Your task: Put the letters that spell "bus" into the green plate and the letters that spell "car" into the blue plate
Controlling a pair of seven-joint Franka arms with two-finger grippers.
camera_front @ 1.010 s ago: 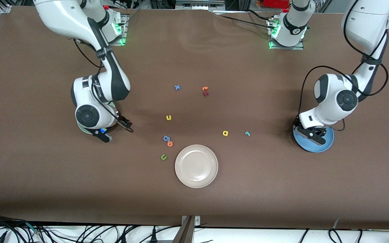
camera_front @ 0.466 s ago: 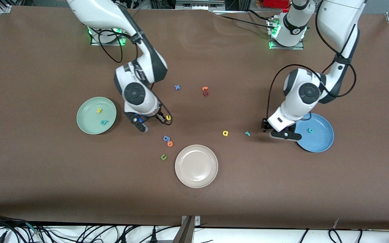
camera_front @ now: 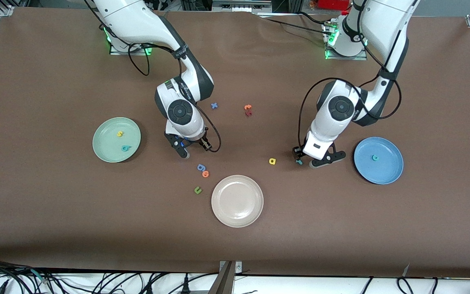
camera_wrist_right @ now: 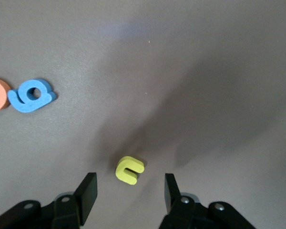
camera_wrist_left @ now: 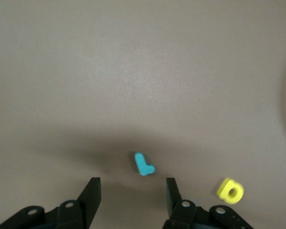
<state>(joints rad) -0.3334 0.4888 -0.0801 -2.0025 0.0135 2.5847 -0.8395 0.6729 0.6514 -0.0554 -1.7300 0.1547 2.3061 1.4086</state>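
mid-tabletop, the open right claw (camera_wrist_right: 126, 191) straddles the light, soft yellow "u" (camera_wrist_right: 129, 170); the open left claw (camera_wrist_left: 132, 193) straddles the teal "r" (camera_wrist_left: 143, 164); pinch flat sides.

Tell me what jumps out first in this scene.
Two white arms reach in at once: the left gripper hangs open over the teal r, the right gripper open over the yellow u. Toward the right arm's end, the green plate already holds two letters. Toward the left arm's end, the blue plate holds one.
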